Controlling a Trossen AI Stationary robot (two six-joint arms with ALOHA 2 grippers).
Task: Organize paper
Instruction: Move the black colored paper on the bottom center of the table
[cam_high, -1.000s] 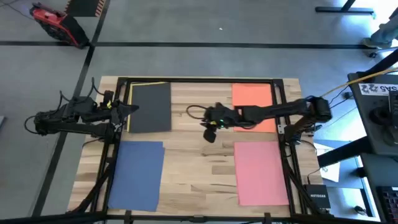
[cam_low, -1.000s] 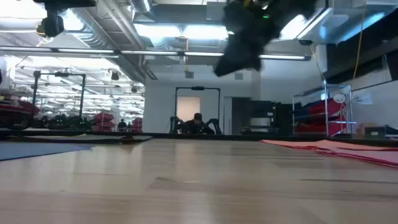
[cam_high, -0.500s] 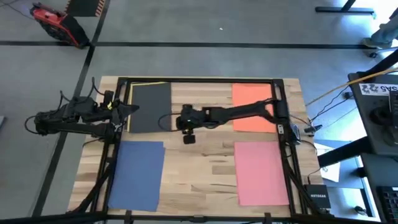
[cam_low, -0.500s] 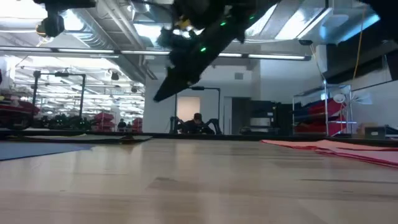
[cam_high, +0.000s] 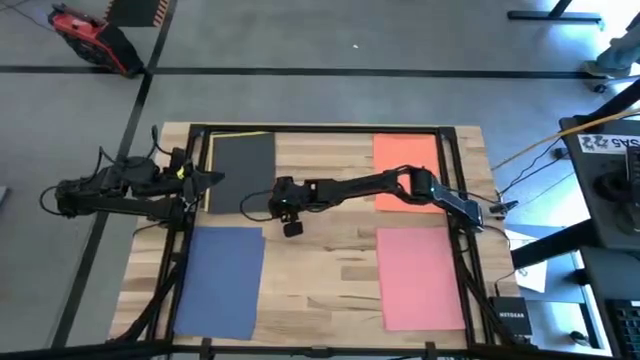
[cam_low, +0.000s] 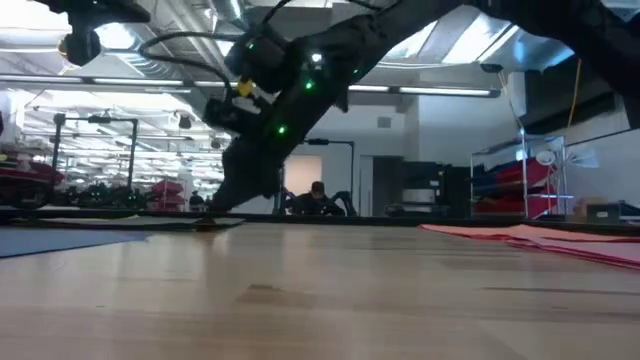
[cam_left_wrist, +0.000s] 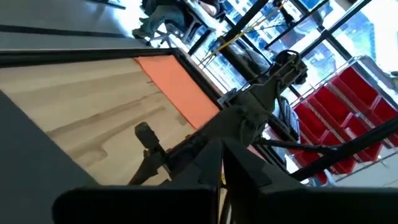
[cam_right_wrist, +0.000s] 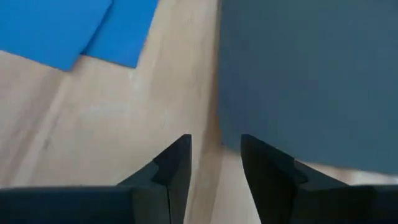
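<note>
Pale wooden tabletop (cam_high: 330, 255) under four spreads of matte paper, well apart. Dark grey-black rectangular sheet (cam_high: 241, 172) at the far left, with a thin yellow sheet edge (cam_high: 208, 170) peeking out along its left and far sides. Blue rectangular paper (cam_high: 220, 282) at the near left, looking like more than one sheet fanned slightly in the right wrist view. Orange rectangular sheet (cam_high: 405, 155) at the far right, partly crossed by the right arm. Pink rectangular paper (cam_high: 420, 277) at the near right, lying low and flat in the low view. Black metal frame rails (cam_high: 458, 265) running along both sides of the table. Red machine (cam_high: 88, 38) on the grey floor beyond the far left corner. Far off in the low view, a seated person (cam_low: 318, 198) in the room behind the table.

Right gripper (cam_high: 272, 200) stretched across the middle, down at the right edge of the dark grey-black sheet. Right wrist view: two dark fingers (cam_right_wrist: 171, 171) set a narrow gap apart, straddling that sheet's edge over bare wood, nothing held between them; contact with the paper not clear. Left gripper (cam_high: 208, 178) parked at the left edge of the table, over the yellow strip beside the dark sheet; opening not possible to make out.
</note>
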